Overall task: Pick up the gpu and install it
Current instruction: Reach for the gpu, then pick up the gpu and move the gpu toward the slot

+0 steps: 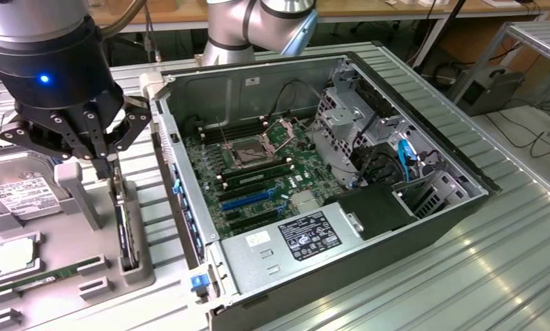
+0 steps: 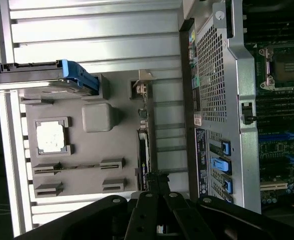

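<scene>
1. Hand hangs over the grey parts tray at the exterior view's left, w/ a blue light lit on the black wrist body.
2. Hand state: fingers clenched together, tips just above the upper edge of the gpu near one end.
3. Gpu: thin dark card standing on edge in a slot along the tray side nearest the PC case. It is still seated in the tray and not lifted.
4. Other tray items:
   - hard drive w/ white label, at the far end of the tray
   - square CPU chip in its own recess
   - narrow green memory stick standing on edge between small holders
   All sit apart from the gpu and none touches the hand.
5. PC case lies on its side, open, just beside the tray toward the exterior view's right.
6. Inside the case:
   - green motherboard w/ CPU socket
   - silver power supply at the near end
   - blue cable by the drive cages
7. Blue latch tabs run along the case's rear slot panel, on the side facing the tray.
8. Tray and case both rest on the ribbed metal worktop.
9. Arm base stands behind the case, at the far edge of the worktop.
</scene>
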